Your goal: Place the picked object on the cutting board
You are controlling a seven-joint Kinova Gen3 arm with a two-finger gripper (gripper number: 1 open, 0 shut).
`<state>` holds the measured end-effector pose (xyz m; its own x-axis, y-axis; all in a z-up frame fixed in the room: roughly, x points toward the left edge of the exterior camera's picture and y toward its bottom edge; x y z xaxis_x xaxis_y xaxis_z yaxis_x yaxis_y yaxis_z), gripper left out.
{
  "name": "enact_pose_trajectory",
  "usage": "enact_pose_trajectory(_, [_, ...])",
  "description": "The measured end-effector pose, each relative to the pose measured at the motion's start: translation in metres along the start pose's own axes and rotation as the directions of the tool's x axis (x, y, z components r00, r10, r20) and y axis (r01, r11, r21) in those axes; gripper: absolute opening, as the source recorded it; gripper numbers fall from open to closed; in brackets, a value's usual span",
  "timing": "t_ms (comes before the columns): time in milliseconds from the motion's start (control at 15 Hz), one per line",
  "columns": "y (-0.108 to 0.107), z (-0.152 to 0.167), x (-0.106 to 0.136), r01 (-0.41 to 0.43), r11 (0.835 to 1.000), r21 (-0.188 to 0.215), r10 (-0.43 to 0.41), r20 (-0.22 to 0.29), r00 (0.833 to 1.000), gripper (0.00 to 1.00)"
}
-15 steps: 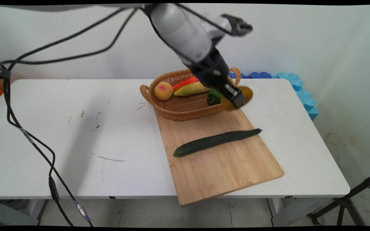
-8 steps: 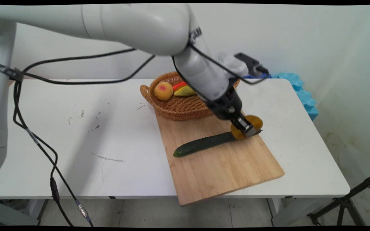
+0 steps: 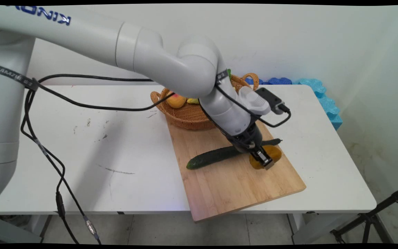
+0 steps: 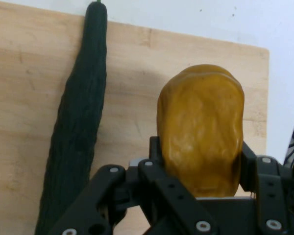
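Gripping a smooth yellow-brown potato, pincer beside bumpy cucumber

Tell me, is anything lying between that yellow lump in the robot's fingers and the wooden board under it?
Nothing visible does. The yellow lump is gripped over bare wood of the cutting board. The cucumber lies beside it on the board, apart from it, not underneath.

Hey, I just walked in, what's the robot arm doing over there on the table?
The gripper is shut on a yellow-brown potato, holding it low over the wooden cutting board, beside the cucumber lying there. Behind the board sits a wicker basket with more produce.
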<state>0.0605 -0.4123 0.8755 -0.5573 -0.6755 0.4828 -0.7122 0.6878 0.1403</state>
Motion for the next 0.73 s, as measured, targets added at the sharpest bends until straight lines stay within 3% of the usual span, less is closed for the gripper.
enact_pose_trajectory(467, [-0.001,0.021,-0.01,-0.016,1.0,0.01,0.016,0.004,1.0,0.0])
enact_pose_trajectory(533, [-0.001,0.023,-0.011,-0.017,1.0,0.01,0.016,0.003,1.0,1.0])
enact_pose_trajectory(733, [-0.003,0.025,-0.012,-0.017,1.0,0.006,0.017,-0.004,1.0,1.0])
